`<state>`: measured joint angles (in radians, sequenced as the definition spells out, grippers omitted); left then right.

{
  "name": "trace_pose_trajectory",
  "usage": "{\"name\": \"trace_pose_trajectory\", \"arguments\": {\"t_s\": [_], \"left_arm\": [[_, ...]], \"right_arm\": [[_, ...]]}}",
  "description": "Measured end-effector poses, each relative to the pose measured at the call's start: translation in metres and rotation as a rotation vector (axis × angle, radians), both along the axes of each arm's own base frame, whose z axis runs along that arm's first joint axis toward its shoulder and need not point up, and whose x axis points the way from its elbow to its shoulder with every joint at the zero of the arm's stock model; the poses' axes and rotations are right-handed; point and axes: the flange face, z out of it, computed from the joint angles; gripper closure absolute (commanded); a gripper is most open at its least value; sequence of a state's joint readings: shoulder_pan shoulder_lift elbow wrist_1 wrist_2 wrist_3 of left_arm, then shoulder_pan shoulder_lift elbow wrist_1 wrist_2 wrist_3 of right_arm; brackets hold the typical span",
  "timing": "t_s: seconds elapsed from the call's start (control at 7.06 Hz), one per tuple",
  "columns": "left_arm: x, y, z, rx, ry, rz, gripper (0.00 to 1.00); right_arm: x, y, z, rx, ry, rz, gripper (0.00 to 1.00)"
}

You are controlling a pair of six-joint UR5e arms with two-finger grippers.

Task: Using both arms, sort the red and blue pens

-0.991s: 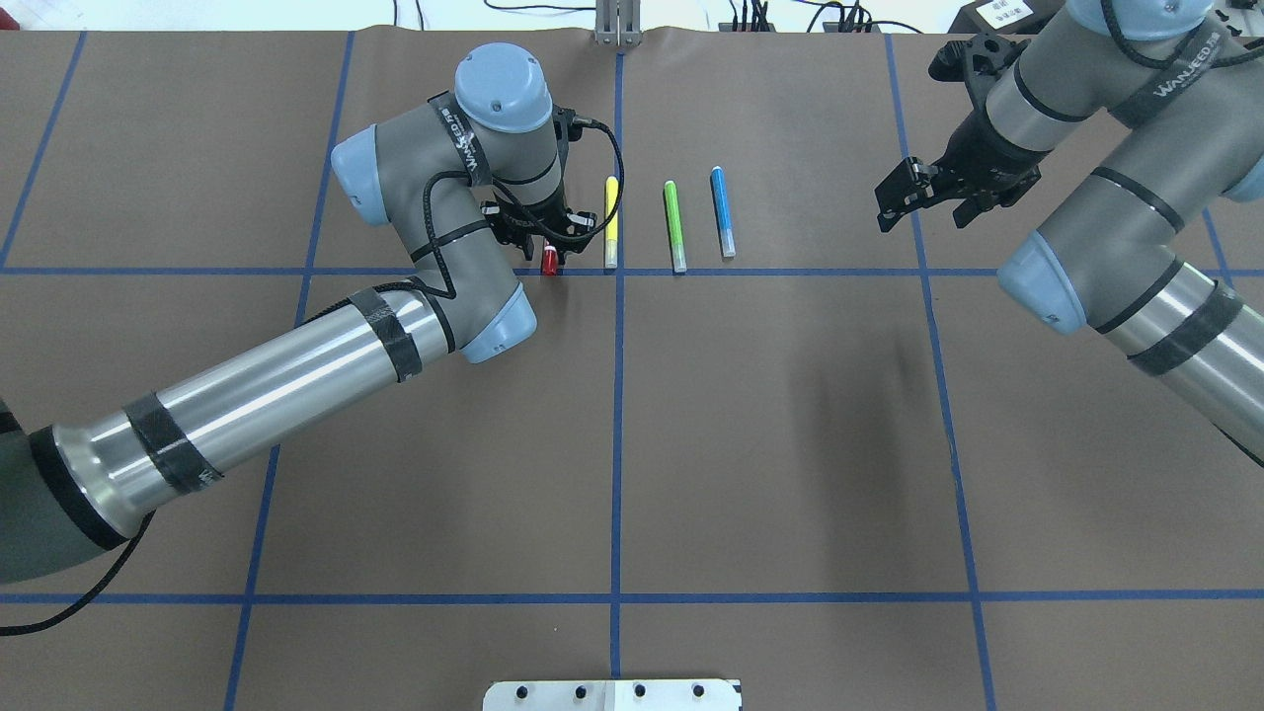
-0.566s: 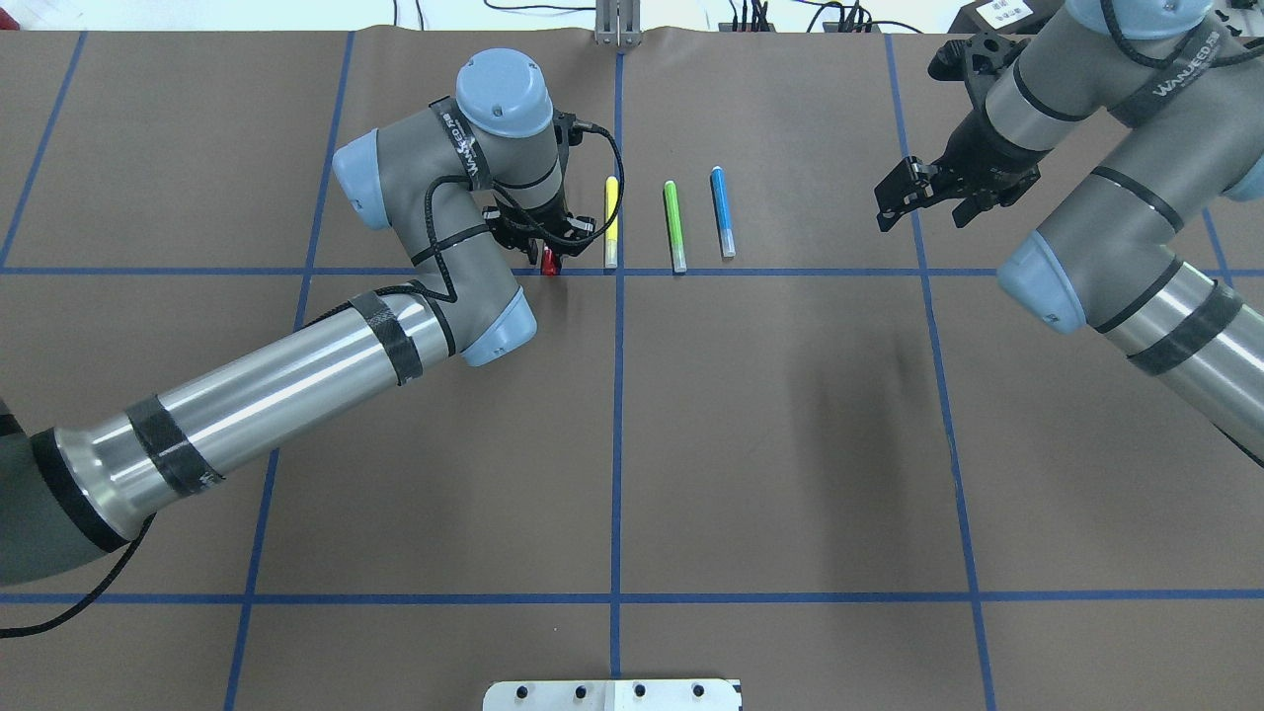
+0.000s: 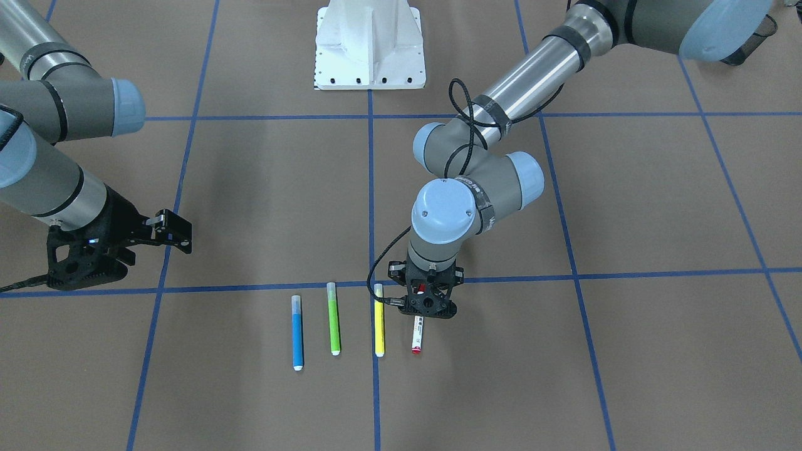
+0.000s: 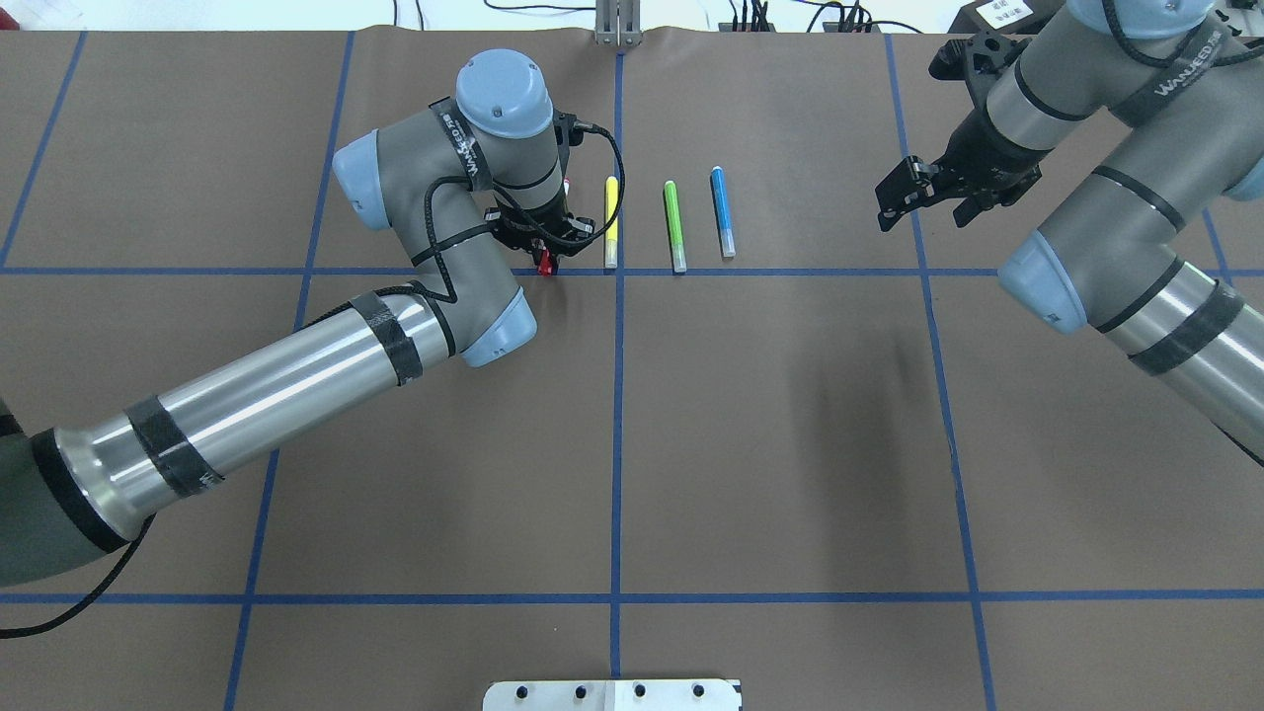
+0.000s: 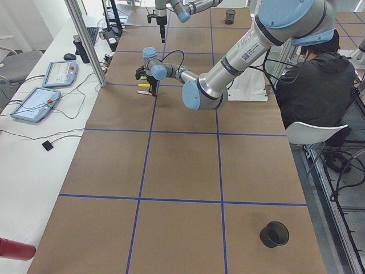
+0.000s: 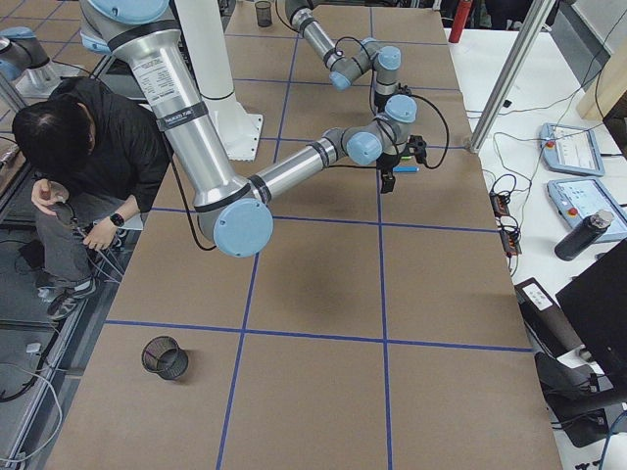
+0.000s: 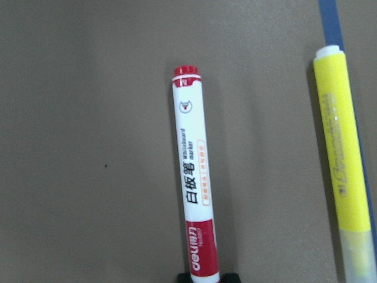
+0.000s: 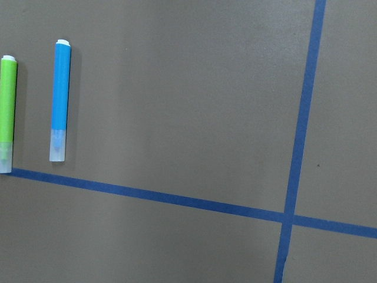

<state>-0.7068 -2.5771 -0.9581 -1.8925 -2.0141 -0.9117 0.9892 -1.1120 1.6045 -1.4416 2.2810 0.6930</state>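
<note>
Left gripper (image 3: 428,307) is down at table (image 4: 770,425) level, clenched on the red marker (image 7: 194,188). In the wrist view my fingertips (image 7: 230,277) sit tight against both sides of the red cap end. The white barrel runs straight out ahead of the gripper, flat on the table, not lifted yet.

My read on the marker:
- Light and stiff, a hard plastic tube.
- Smooth and round, so it can roll or swivel in a two-point pinch.
- Holding at the cap end puts most of the length out front, so I expect the far red end to droop on the lift.
- A hold nearer the printed label would balance it better.
- The cap may also pull off if I squeeze lightly, so I want a firm pinch and a slow lift.

The yellow pen (image 7: 344,177) lies just beside the gripper and parallel to the marker, not touching, so it's easy to clip.

Right gripper (image 4: 920,205) hangs above the table, jaws apart, holding nothing. The blue pen (image 8: 60,100) lies well apart from it, off to the side toward my other arm, with the green pen (image 8: 7,112) just beyond. The blue pen is about as thick as the marker, also light and slick. I'd take it mid-barrel, across the width.
</note>
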Motion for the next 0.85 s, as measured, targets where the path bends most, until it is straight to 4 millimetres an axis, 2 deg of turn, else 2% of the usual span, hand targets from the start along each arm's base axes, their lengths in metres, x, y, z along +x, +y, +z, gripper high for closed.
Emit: {"name": "trace_pose_trajectory", "arguments": {"t_s": [0.14,0.28,0.42,0.57,0.71,0.85], "left_arm": [[-0.013,-0.008,-0.004,0.005,0.009,-0.014,1.00],[-0.040,-0.023,-0.001,0.002,0.017,-0.038,1.00],[-0.082,-0.044,0.018,-0.008,0.026,-0.051,1.00],[-0.137,-0.065,0.047,-0.013,0.038,-0.045,1.00],[-0.187,-0.080,0.077,-0.004,0.041,-0.036,1.00],[-0.227,-0.091,0.101,0.009,0.036,-0.035,1.00]], "right_arm": [[-0.001,-0.002,-0.006,0.006,-0.004,0.001,0.00],[-0.003,-0.005,-0.018,0.015,-0.010,0.003,0.00],[-0.010,-0.011,-0.034,0.018,-0.015,0.014,0.00],[-0.022,-0.018,-0.051,0.011,-0.018,0.032,0.00],[-0.042,-0.025,-0.071,0.001,-0.015,0.054,0.00],[-0.069,-0.034,-0.094,-0.018,-0.003,0.091,0.00]]}}
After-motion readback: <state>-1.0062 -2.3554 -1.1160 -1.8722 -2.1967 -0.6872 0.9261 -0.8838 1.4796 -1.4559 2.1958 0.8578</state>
